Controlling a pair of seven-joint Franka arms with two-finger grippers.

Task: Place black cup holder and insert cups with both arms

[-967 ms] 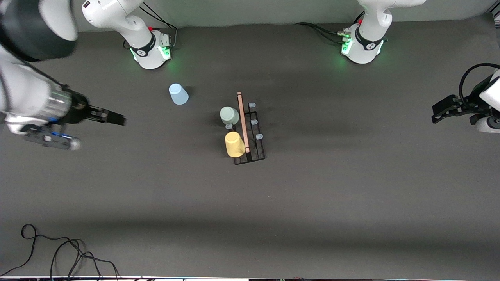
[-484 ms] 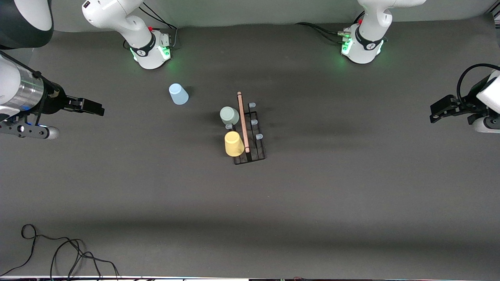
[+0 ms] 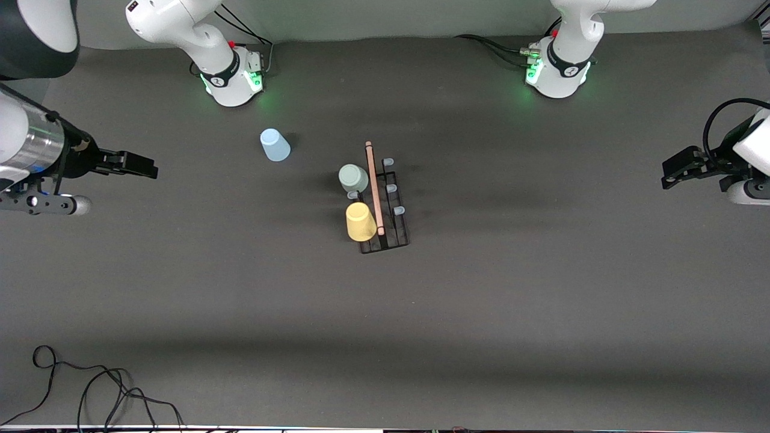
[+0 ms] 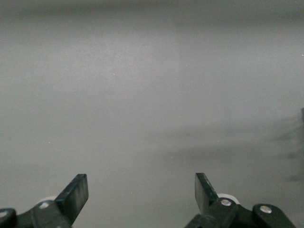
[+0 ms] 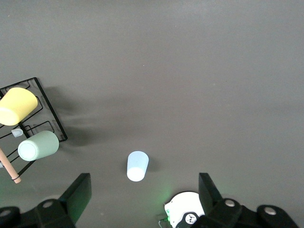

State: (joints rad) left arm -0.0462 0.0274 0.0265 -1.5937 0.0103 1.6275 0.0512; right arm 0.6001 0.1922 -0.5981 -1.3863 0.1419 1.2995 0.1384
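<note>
Blue cup [image 5: 137,166] — on the worktop

High front view; two wrist views.

The worktop [image 3: 541,288] was lit evenly and rather dimly from overhead, and no glare was seen on it. Soft, broad shadow bands were cast across it near the black cup holder [image 3: 394,231]. Green glow was spread around both arm bases. The left wrist view was rendered pale, hazy and featureless; the right wrist view was sharp.
</note>
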